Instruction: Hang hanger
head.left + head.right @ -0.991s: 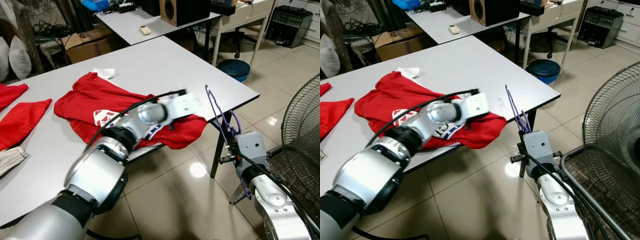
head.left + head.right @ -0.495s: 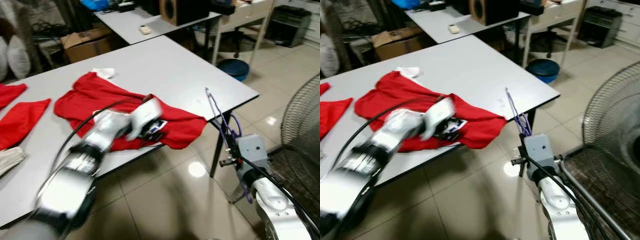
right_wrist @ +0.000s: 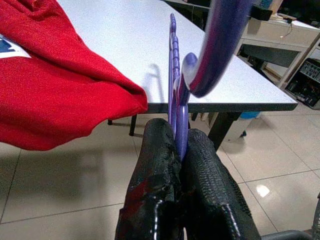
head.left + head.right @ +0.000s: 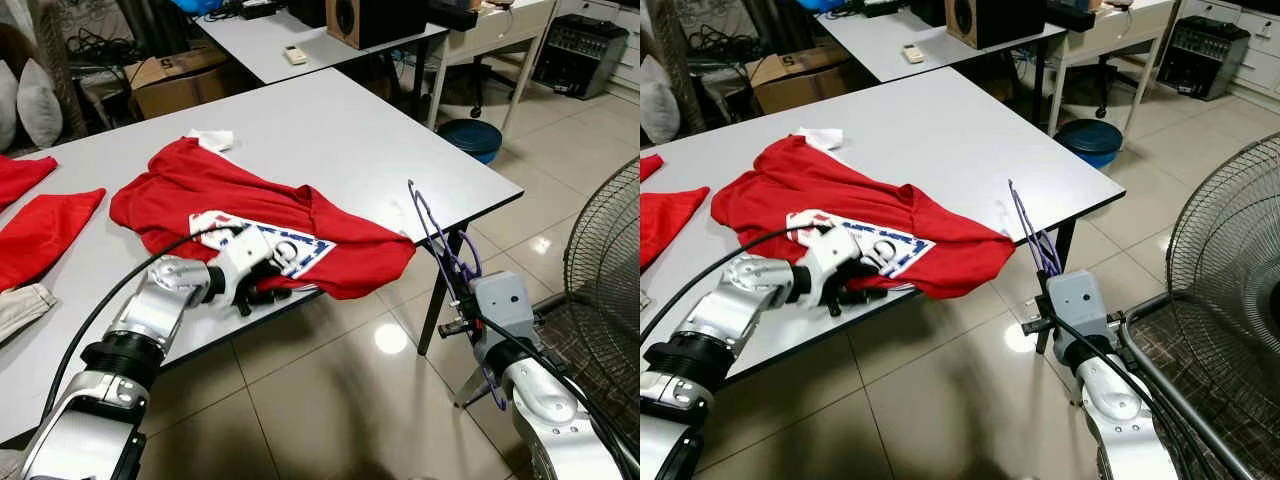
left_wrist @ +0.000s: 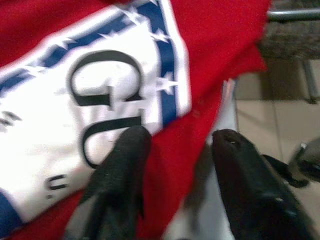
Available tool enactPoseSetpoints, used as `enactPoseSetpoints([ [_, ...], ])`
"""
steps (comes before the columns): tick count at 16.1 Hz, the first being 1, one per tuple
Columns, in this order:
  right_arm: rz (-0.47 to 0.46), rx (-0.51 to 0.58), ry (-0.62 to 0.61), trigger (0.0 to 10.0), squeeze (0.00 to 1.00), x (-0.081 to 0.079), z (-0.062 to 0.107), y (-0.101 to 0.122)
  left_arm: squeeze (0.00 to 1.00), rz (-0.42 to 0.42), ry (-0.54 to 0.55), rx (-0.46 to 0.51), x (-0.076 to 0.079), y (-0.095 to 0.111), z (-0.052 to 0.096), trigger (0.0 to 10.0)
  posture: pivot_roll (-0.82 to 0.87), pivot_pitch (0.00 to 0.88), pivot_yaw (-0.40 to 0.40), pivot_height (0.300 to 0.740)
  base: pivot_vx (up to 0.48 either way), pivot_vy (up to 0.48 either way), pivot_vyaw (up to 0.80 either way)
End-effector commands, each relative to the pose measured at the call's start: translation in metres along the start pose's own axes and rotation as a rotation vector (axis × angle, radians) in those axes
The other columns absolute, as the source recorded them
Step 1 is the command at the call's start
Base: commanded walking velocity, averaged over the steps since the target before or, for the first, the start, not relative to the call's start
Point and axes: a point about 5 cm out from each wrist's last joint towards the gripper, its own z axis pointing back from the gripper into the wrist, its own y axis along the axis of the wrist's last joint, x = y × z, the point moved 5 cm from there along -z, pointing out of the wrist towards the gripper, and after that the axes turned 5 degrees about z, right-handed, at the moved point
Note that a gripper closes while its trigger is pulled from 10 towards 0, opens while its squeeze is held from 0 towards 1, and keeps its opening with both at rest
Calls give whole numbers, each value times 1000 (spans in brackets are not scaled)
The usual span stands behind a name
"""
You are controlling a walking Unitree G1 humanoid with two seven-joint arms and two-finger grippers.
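At the table's near edge, the left gripper (image 4: 262, 285) has drawn back, fingers apart over the red shirt (image 4: 345, 245). At four o'clock, the right gripper (image 3: 179, 150) clamps the purple hanger (image 4: 436, 240), ready for dressing.

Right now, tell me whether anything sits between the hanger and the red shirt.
Nothing visible does. The right gripper is shut on the purple hanger, upright just off the table corner; the red shirt droops over the near edge beside it, open air between. The left gripper straddles the shirt's hem.

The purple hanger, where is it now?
The purple hanger is pinched in the right gripper, upright beside the table's right corner, just right of the red shirt.
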Motion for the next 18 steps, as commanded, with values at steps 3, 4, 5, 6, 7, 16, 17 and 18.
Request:
enactPoseSetpoints([
  [3, -5, -3, 4, 10000, 0, 0, 1, 0, 0, 19, 43, -6, -2, -3, 7, 3255, -278, 0, 108, 740, 0, 0, 0],
  [4, -5, -3, 4, 10000, 0, 0, 1, 0, 0, 19, 45, -11, -1, -4, 7, 3255, -278, 0, 109, 740, 0, 0, 0],
  [5, -2, -3, 3, 10000, 0, 0, 1, 0, 0, 28, 43, -17, 3, -5, 10, 1373, -280, 0, 110, 740, 0, 0, 0],
  [6, -2, -3, 3, 10000, 0, 0, 1, 0, 0, 29, 41, -19, 3, -6, 11, 1020, -280, 0, 109, 740, 0, 0, 0],
  [7, -2, -3, 3, 10000, 0, 0, 1, 0, 0, 29, 37, -26, 4, -7, 12, 471, -278, 0, 109, 740, 0, 0, 0],
  [16, -5, -8, 10, 10000, 0, 0, 0, -1, 0, -33, -12, -72, 22, -18, 12, 10000, -269, 0, 101, 740, 0, 0, 0],
  [17, -5, -9, 9, 10000, 0, 0, 1, -1, 1000, -40, -40, -35, 27, -13, 12, 10000, -269, 0, 102, 740, 0, 0, 0],
  [18, -6, -9, 7, 10000, 0, 0, 0, -1, 1000, -52, -56, -19, 30, -12, 13, 10000, -269, 0, 103, 740, 0, 0, 0],
])
